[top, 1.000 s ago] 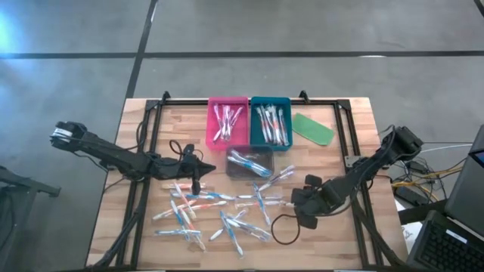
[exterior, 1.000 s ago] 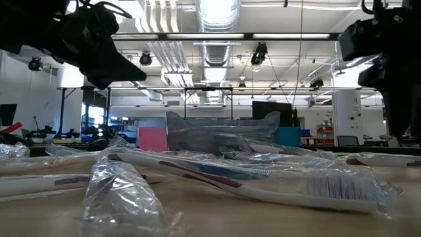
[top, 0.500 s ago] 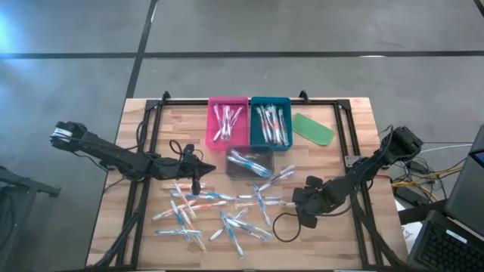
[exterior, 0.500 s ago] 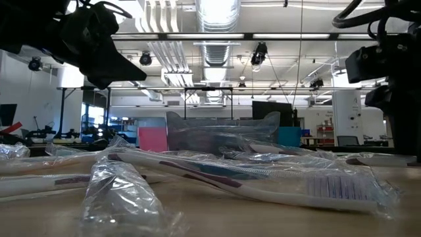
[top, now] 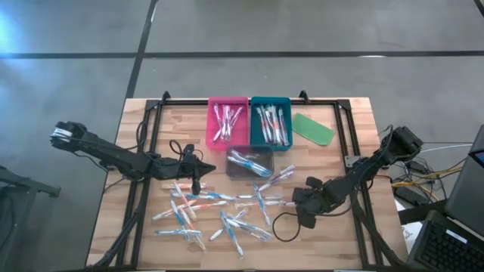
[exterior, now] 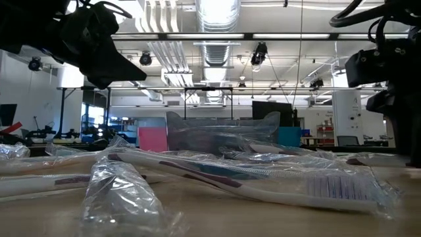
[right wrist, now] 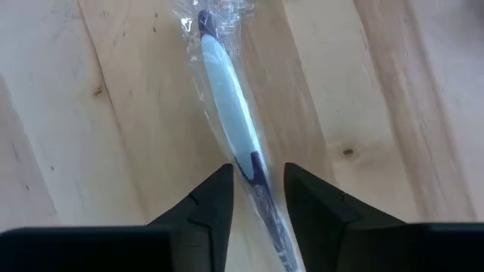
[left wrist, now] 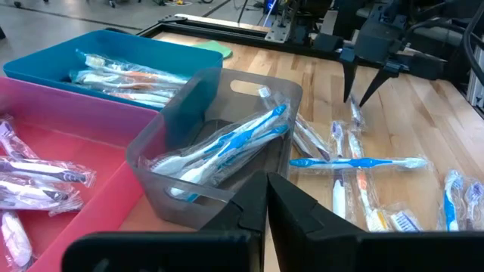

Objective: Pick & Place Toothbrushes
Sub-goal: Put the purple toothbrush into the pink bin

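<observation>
My right gripper (right wrist: 257, 189) straddles a wrapped toothbrush (right wrist: 231, 136) on the table (top: 355, 128), fingers apart on either side of it. Its long axis runs straight away from my wrist. My left gripper (left wrist: 266, 198) sits closed beside the grey tray (left wrist: 189, 113).

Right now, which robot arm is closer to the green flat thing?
The right one. The right tool sits toward the front edge from the green piece, over a wrapped toothbrush. The left tool waits across the trays, by the clear bin.

Right gripper (right wrist: 258, 189) lower, narrower than before.
</observation>
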`<state>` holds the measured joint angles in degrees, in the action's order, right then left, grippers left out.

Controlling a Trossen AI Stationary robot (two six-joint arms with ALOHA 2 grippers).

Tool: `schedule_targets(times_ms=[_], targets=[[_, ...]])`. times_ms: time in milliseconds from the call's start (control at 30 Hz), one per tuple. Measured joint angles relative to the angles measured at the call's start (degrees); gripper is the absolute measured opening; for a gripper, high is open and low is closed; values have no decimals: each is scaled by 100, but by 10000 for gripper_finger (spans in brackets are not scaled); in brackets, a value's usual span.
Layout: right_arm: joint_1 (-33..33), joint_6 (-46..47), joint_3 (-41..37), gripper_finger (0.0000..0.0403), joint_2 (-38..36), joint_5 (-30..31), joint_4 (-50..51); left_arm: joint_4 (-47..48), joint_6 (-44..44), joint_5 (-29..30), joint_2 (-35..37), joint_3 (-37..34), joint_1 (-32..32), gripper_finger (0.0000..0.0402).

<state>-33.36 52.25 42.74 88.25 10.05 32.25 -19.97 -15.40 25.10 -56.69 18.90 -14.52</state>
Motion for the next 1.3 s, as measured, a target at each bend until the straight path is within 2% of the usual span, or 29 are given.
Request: schedule_targets(times_ms=[500,767,933,1100,1300], targets=[[7,-208,-190,19,-9,-127,-157,2,0,0,2,-20,2,16],[-13,-323,-72,29,-122,-477,-70,0,-5,0,2,-22,2,16],[0,-752,222,18,-195,-481,-71,-61,-295,0,2,-21,2,16],[-11,-2127,655,19,-188,-473,-74,-79,-701,-28,2,4,1,16],[-91,-5536,1266,21,-188,-292,-72,-72,-1279,-104,2,4,2,16]])
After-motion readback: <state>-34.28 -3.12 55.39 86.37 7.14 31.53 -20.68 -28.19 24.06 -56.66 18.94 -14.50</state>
